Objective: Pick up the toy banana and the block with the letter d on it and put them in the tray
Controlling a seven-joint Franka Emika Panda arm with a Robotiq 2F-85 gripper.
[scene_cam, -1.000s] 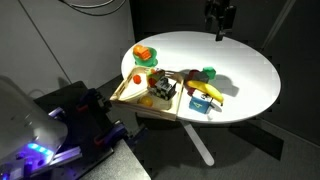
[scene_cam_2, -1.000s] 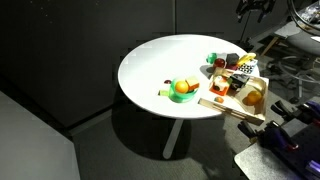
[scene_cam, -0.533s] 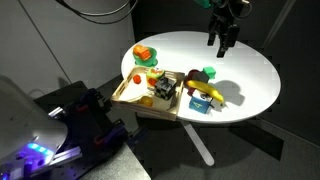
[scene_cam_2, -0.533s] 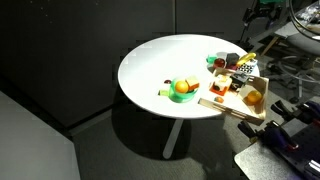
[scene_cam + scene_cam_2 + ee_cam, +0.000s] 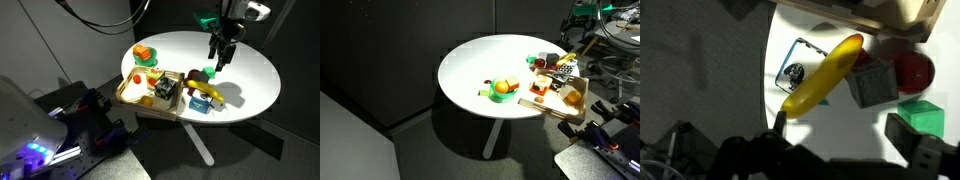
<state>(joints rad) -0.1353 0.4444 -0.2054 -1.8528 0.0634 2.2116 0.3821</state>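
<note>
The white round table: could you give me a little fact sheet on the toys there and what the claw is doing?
Table: white, round
Tray: wooden, at the table's edge, with some toys inside
Toy banana: outside the tray, lying across the blue block
Claw: open, empty, hanging above the toys beside the tray
Neighbours: a green block close to the banana
Job status: banana and blue block not yet picked up

one toy banana, one tray, one table
</note>
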